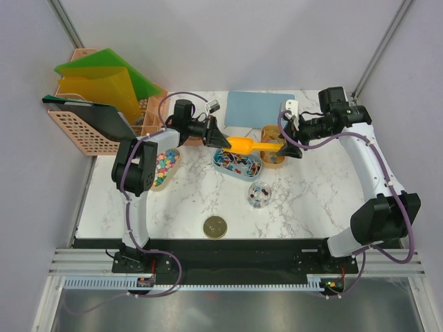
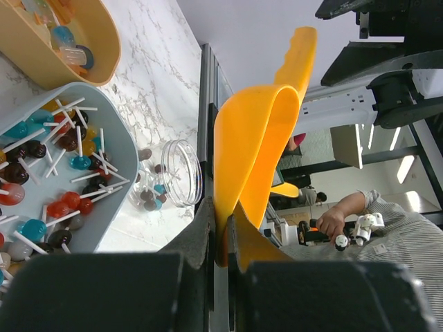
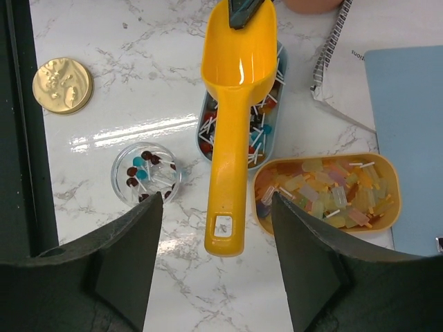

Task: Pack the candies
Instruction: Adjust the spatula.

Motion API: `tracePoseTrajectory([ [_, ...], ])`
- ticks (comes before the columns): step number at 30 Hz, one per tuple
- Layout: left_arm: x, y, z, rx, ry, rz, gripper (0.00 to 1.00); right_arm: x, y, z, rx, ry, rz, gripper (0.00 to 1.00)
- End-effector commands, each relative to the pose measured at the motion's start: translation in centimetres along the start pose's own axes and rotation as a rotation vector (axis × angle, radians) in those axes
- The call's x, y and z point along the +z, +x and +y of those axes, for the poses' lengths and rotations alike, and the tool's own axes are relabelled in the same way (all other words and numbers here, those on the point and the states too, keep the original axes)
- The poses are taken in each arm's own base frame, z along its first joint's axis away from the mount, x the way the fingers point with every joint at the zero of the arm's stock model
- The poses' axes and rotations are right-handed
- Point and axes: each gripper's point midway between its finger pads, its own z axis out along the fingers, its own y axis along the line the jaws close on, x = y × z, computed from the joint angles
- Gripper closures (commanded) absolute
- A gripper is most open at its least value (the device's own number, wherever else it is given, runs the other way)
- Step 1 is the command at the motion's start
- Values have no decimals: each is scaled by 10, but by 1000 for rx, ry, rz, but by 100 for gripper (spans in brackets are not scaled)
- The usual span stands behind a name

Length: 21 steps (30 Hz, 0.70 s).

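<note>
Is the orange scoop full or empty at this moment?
Empty: in the right wrist view the scoop has a bare, shiny bowl, nothing inside.

Your two arms share one build. The white-and-black left arm (image 1: 138, 173) has smooth white links joined by chunky black joint housings, and a thin purple cable (image 1: 161, 108) loops from joint to joint. The matching right arm (image 1: 377, 176) carries the same purple cabling. Each arm rises from a black base block (image 1: 128, 260) at the near edge of the marble tabletop (image 1: 304, 200). Your matte black left end effector (image 1: 220, 140) has grey textured pads (image 2: 199, 232). Your right end effector (image 1: 291, 149) has broad, wedge-shaped black fingers (image 3: 128, 273) and a small white-and-silver camera (image 1: 336, 100) on the wrist behind it.
</note>
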Motion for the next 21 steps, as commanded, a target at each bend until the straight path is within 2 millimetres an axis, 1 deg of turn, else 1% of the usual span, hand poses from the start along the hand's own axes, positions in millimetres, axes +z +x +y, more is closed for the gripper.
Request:
tracePoseTrajectory([
  [1, -15, 29, -47, 16, 218, 192, 98, 0, -14, -1, -89, -27, -35, 30],
  [5, -14, 30, -48, 12, 216, 197, 98, 10, -10, -3, -102, -44, -21, 33],
  [7, -14, 30, -49, 15, 215, 199, 98, 17, -8, 0, -111, -63, -6, 34],
  [12, -14, 31, -48, 15, 211, 200, 98, 30, -4, -4, -106, -65, 4, 37],
  [14, -13, 32, -49, 12, 212, 203, 98, 32, -5, -7, -114, -56, 2, 38],
  [19, -13, 32, -49, 16, 211, 205, 98, 38, -1, -9, -106, -48, 19, 41],
  [21, -13, 32, -48, 13, 210, 205, 98, 39, 1, -11, -100, -39, 27, 45],
])
